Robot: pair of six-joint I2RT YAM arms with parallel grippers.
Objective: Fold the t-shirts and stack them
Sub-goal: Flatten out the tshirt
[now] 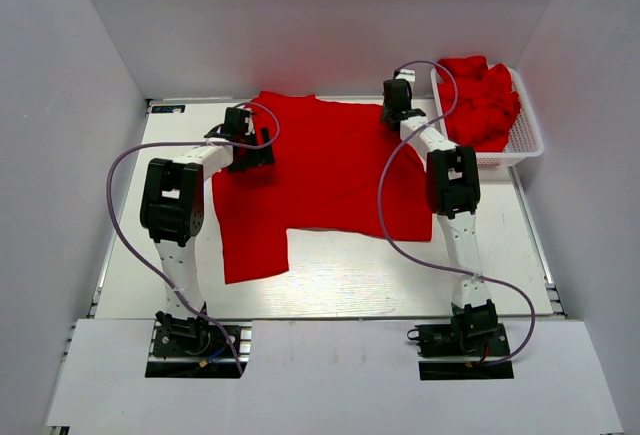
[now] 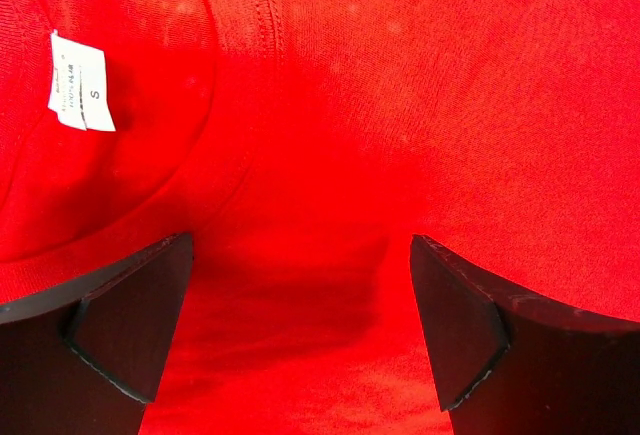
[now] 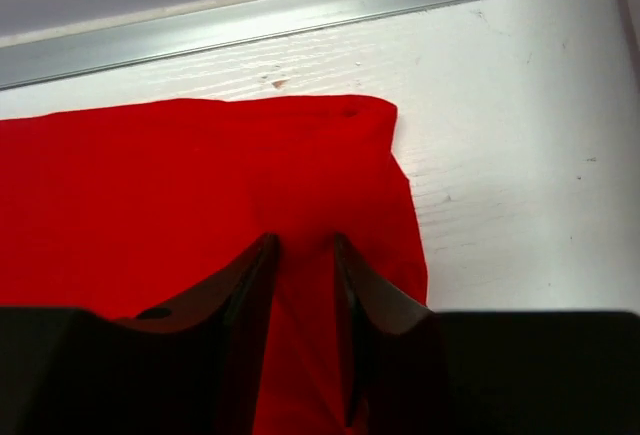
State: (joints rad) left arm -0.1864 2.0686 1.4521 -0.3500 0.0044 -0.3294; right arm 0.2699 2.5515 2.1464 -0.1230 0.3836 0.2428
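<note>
The left claw (image 2: 300,255) is hovering released over the plain bright red soft fabric t-shirt (image 1: 320,175) on the table (image 1: 400,285), beside its collar label (image 2: 80,83); the right claw (image 3: 303,245) is closing on that shirt's far corner. The left should probably be pinching a matching edge so both are lifting evenly.

Red t-shirt (image 2: 450,105) fabric fills the whole left wrist view, lying smooth with only faint soft creases. At the upper left a small white size label (image 2: 80,83) printed with the letter "S" lies on the cloth, slightly tilted. A curved neckline edge arcs below and around the label, and a double-stitched seam (image 2: 265,5) runs down from the top edge just right of it. The left gripper (image 2: 300,255) stands spread wide: its two black fingers (image 2: 130,325) enter from the bottom corners, with bare red fabric between the tips.
</note>
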